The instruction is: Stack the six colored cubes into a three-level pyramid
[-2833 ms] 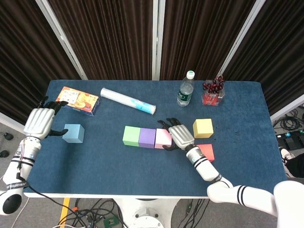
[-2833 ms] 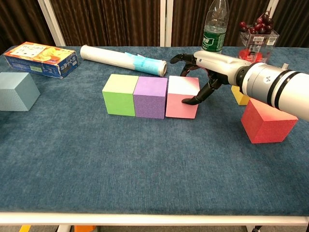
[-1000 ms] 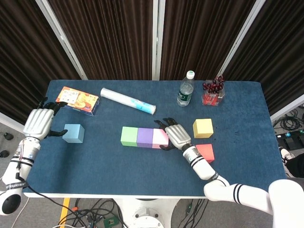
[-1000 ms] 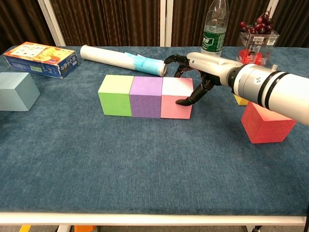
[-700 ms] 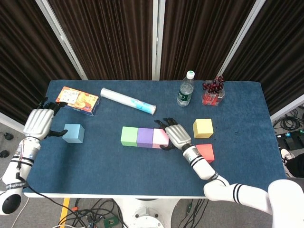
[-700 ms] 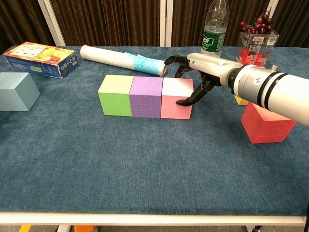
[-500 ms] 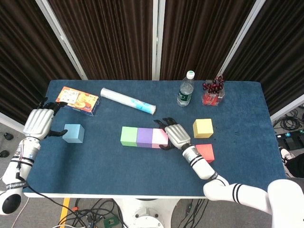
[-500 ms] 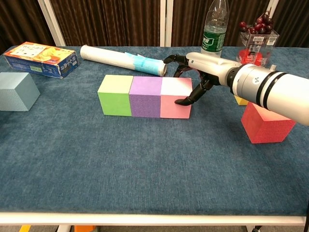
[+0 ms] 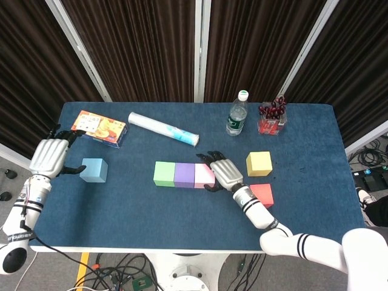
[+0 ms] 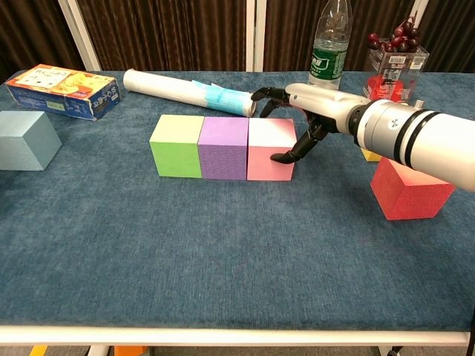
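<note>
Green, purple and pink cubes stand side by side in a touching row at mid-table. My right hand lies against the pink cube's right side with its fingers spread around that end, holding nothing. The yellow cube sits just right of this hand, and the red cube is nearer the front beside my right forearm. At the far left the light blue cube rests alone, with my left hand open just left of it.
Along the back of the blue table are a snack box, a rolled white tube, a water bottle and a clear container of red fruit. The tube lies close behind the cube row.
The row of three cubes has slid a little to the left with my right hand against the pink one. The left hand and blue cube have stayed still.
</note>
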You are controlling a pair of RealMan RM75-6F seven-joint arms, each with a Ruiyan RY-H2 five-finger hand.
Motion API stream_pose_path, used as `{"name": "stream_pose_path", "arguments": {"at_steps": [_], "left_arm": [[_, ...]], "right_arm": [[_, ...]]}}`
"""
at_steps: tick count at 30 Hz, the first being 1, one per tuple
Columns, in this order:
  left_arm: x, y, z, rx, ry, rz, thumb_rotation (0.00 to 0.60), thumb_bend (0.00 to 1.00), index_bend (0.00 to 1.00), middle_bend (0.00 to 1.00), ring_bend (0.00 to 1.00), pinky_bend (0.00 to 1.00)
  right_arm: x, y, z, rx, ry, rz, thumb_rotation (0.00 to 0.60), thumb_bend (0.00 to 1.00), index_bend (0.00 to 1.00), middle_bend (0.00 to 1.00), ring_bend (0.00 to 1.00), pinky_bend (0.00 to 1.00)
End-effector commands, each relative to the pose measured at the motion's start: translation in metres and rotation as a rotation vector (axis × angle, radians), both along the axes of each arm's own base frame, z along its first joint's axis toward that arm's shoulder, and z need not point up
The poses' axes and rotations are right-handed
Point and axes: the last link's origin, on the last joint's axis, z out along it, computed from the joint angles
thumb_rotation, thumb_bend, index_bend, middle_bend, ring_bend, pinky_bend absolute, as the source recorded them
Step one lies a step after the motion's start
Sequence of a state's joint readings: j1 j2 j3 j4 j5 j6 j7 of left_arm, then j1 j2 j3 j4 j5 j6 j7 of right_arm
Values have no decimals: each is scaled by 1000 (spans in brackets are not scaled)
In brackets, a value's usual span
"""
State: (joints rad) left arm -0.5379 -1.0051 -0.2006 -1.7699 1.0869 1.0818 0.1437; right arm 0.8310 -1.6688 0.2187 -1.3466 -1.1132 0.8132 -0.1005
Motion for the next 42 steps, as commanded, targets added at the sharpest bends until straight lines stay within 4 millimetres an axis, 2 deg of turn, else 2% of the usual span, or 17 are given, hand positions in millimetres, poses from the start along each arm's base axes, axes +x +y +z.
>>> {"name": "stream_pose_path", "arguments": {"at_steps": [1,5,8,11,15,18,21,25,30,42], "left_arm": [[1,0,0,0,2,-3,600,151,183,218,177,44],[2,0,1,2,5,-7,600,151,183,219,177,44],[3,-1,3,5,8,-12,600,151,183,218,177,44],[4,-2,5,9,12,-16,600,151,183,218,177,44],[1,-5,10,17,21,-15,600,151,183,218,177,44],[-1,-6,13,17,33,-18,600,151,183,219,177,44],[0,-8,13,14,26,-20,600,151,183,218,177,44],[1,-9,11,0,26,-21,600,151,184,218,177,44],[3,-11,12,-3,31,-21,600,152,184,218,177,44],[3,-14,9,-21,39,-10,600,151,184,219,177,44]], "right_arm": [[-2,2,3,0,6,4,600,173,0,91,0,0],[-3,5,14,-7,-1,5,600,172,0,41,0,0],[-6,9,35,-47,-20,11,600,173,0,24,0,0],[-11,11,66,-110,-42,8,600,171,0,31,0,0],[-36,14,118,-233,19,-8,600,164,0,109,0,0],[-57,18,149,-293,88,-47,600,129,0,166,18,0],[-76,18,168,-303,132,-110,600,86,0,176,28,0],[-96,11,174,-280,216,-156,600,21,0,154,18,0],[-111,-2,171,-252,302,-186,600,9,0,135,0,0],[-115,-22,137,-175,395,-184,600,9,3,144,0,0]]}}
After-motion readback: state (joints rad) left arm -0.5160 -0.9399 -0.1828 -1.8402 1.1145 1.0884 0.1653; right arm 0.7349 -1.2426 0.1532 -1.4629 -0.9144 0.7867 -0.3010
